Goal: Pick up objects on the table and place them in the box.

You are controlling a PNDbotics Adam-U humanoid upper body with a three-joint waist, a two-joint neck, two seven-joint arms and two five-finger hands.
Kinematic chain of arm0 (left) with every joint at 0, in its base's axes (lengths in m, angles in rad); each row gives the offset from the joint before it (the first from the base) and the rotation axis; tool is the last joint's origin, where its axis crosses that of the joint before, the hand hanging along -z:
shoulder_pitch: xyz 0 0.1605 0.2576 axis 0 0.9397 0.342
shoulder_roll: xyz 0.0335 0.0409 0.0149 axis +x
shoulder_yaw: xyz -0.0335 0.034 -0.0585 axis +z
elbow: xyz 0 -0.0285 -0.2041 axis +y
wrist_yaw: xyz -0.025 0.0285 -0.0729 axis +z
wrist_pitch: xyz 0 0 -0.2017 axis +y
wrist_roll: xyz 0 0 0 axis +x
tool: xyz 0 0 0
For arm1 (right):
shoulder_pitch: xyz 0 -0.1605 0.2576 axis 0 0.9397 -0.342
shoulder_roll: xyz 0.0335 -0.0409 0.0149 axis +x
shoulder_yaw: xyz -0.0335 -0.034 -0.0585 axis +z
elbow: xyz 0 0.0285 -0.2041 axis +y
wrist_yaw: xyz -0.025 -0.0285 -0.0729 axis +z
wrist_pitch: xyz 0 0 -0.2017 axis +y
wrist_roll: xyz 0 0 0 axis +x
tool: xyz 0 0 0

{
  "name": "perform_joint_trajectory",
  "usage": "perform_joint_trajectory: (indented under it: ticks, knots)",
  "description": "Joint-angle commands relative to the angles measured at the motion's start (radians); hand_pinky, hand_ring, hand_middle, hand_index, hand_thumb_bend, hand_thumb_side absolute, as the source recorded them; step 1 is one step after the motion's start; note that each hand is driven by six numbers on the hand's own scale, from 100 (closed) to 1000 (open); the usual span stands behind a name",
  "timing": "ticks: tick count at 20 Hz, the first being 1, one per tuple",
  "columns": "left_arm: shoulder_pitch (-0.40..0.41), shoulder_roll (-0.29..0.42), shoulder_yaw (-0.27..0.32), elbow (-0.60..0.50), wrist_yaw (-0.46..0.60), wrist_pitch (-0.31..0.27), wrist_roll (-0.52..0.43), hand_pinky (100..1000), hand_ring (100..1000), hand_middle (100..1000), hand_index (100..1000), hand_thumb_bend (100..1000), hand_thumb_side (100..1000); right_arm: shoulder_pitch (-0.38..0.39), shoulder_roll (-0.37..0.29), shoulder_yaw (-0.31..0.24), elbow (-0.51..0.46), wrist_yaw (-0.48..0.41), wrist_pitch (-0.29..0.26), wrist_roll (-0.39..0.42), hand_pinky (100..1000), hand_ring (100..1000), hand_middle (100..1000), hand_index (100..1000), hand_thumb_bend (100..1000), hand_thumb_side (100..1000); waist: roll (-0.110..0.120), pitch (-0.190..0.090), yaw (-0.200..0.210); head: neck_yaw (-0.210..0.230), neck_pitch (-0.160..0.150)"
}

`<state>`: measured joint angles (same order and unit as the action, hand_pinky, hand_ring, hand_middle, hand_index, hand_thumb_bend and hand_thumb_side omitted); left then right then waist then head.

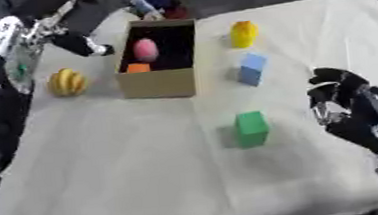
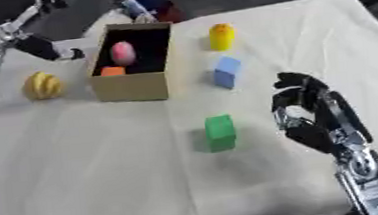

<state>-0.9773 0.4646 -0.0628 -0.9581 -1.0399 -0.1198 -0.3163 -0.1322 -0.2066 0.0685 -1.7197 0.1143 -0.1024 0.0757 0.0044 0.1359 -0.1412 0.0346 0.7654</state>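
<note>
No readable text anywhere here: the box (image 1: 160, 82), the coloured blocks and the tabletop (image 1: 129, 176) carry no legible labels, brands or numbers.

Both head-mounted eyes look obliquely down from the table's (image 1: 148, 184) near edge, sharing nearly everything, the box (image 1: 160, 82) included.

The open cardboard box (image 1: 160, 82) stands on the table, holding a pink egg-shaped object (image 1: 145, 50) and a small orange piece (image 1: 138, 68). A yellow striped object (image 1: 67, 82) lies left of it. To its right stand a yellow object (image 1: 244, 34), a blue cube (image 1: 253, 69) and, nearer, a green cube (image 1: 251, 129).
</note>
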Motion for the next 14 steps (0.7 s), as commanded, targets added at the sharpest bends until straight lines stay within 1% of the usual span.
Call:
perform_joint_trajectory:
  ticks: [1,5,10,11,12,14]
  knots:
    - [-0.010,0.053,0.020,0.042,-0.009,-0.003,-0.032,823,783,788,846,623,305,-0.008,-0.015,-0.007,-0.009,-0.001,-0.001,-0.005,698,685,701,813,100,201,0.012,-0.012,0.002,0.000,0.005]
    - [-0.002,0.054,0.034,0.131,-0.057,0.002,-0.062,826,791,802,853,615,285,-0.007,-0.014,-0.008,-0.010,-0.001,-0.001,-0.004,698,685,701,813,100,202,0.010,-0.011,0.000,-0.004,0.005]
    - [0.001,0.051,0.058,0.207,-0.119,0.045,-0.064,811,777,796,852,594,285,-0.006,-0.015,-0.009,-0.010,-0.002,-0.001,-0.006,698,685,702,813,100,203,0.009,-0.012,-0.003,-0.007,0.005]
    - [0.001,0.050,0.063,0.217,-0.131,0.057,-0.058,805,771,791,848,534,290,-0.007,-0.015,-0.008,-0.010,-0.003,-0.001,-0.005,698,685,702,813,100,204,0.009,-0.012,-0.003,-0.007,0.005]
    - [0.002,0.049,0.067,0.227,-0.145,0.073,-0.045,799,765,785,843,500,290,-0.007,-0.014,-0.008,-0.010,-0.003,-0.001,-0.005,698,685,702,813,100,204,0.009,-0.013,-0.004,-0.007,0.005]
    - [0.003,0.043,0.075,0.248,-0.165,0.097,-0.015,788,754,774,835,490,285,-0.007,-0.014,-0.007,-0.010,-0.003,-0.001,-0.004,698,685,702,813,100,204,0.009,-0.013,-0.005,-0.007,0.005]
